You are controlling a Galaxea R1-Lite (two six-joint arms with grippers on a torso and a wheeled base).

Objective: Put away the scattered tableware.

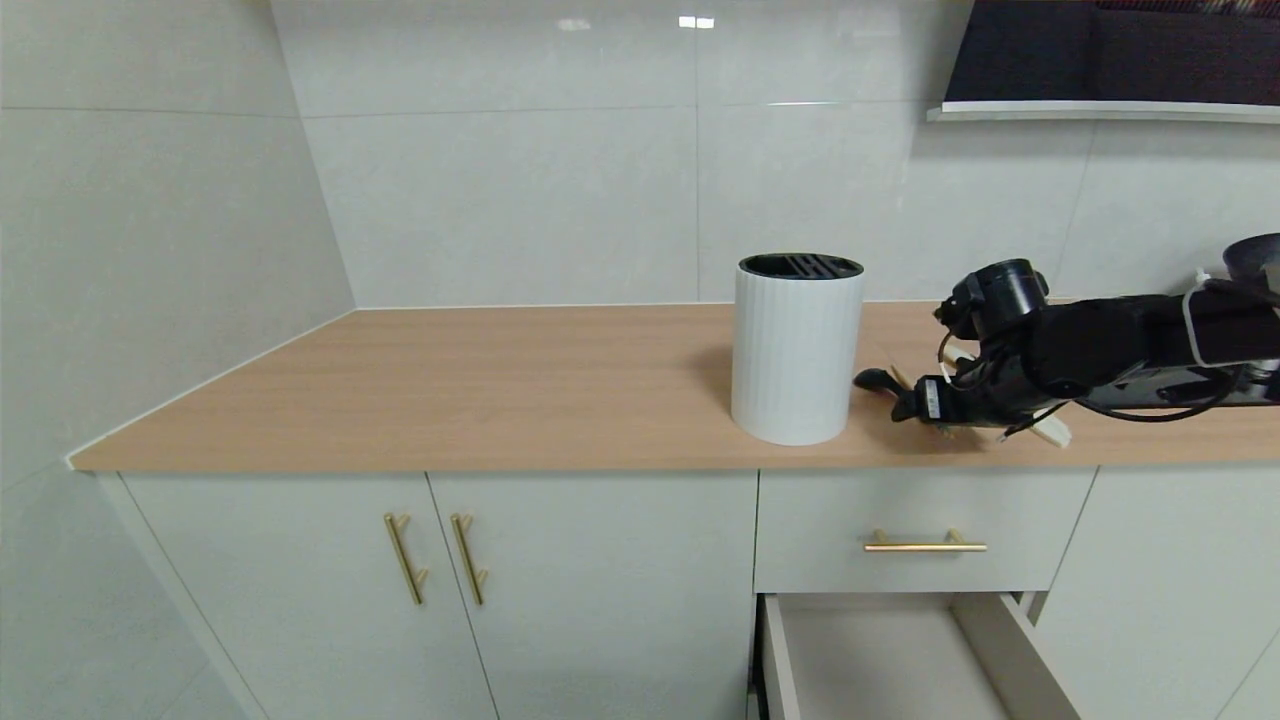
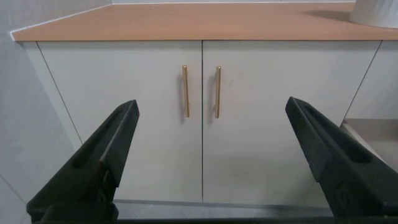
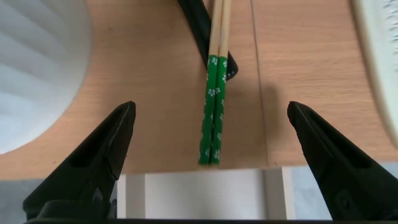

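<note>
Right tool [image 3: 210, 111], released, over green-tipped chopsticks [image 3: 214, 81] on the surface [image 1: 500, 380] beside the white holder [image 1: 797, 350]. Left tool [image 2: 211, 109] released, facing cabinet doors [image 2: 124, 112].

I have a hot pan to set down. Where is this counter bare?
The widest bare stretch of counter runs from the corner wall to the white holder. To the holder's right it is crowded: a black utensil, chopsticks and the right tool hovering over them.

- Wooden countertop [image 1: 450, 390], white ribbed utensil holder [image 1: 797, 350] standing upright on it.
- Green-tipped chopsticks [image 3: 214, 93] flat beside the holder.
- Black utensil [image 1: 873, 379] there too, under the chopsticks.
</note>
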